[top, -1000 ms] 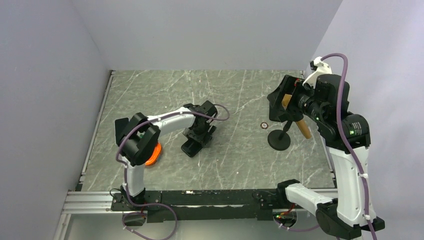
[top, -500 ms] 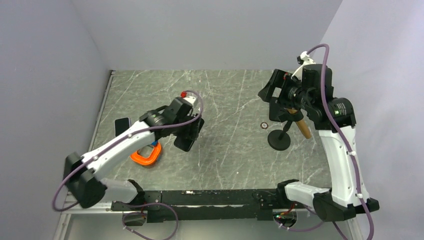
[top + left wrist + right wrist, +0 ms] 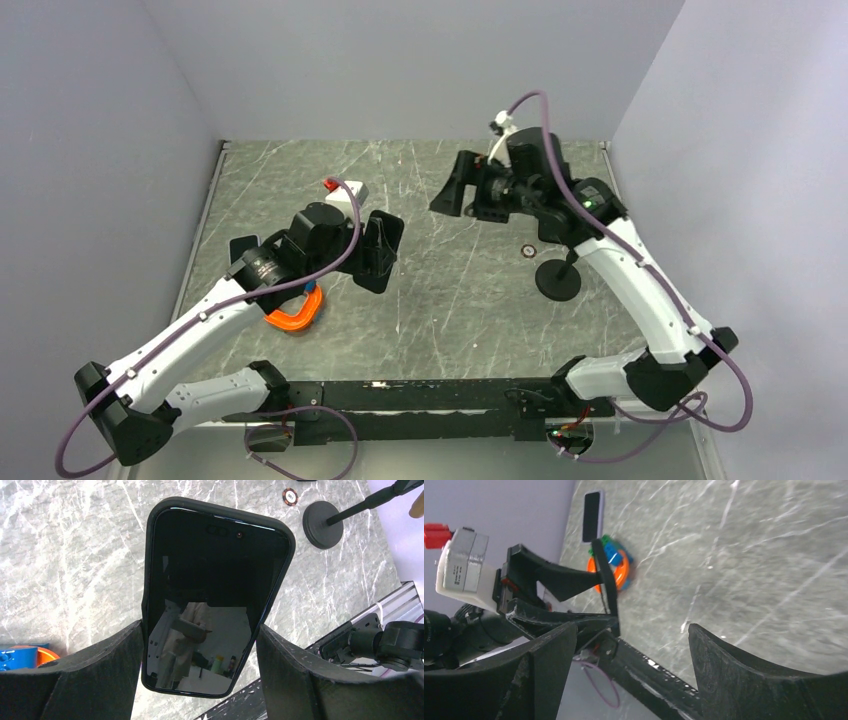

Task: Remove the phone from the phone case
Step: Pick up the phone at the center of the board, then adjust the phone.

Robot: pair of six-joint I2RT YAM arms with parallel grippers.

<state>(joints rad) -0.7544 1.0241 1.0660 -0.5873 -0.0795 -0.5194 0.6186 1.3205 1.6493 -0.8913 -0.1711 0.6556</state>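
A black phone (image 3: 215,580) sits in its black case (image 3: 286,540), screen facing the left wrist camera. My left gripper (image 3: 200,672) is shut on the cased phone's long edges near its lower end and holds it in the air above the table. In the top view the left gripper (image 3: 378,252) and phone (image 3: 388,240) are left of centre. My right gripper (image 3: 452,196) is open and empty, a little right of the phone and pointing at it. In the right wrist view the phone (image 3: 608,582) shows edge-on beyond the open right gripper (image 3: 634,672).
An orange ring-shaped object (image 3: 296,312) lies under the left arm. A second dark phone (image 3: 592,509) lies flat near the left wall. A black round-based stand (image 3: 558,279) and a small round token (image 3: 528,250) sit at the right. The black rail (image 3: 420,395) runs along the near edge.
My left arm has raised the cased phone off the table and turned it upright. My right arm has swung left from the back right, its open gripper now close to the phone.
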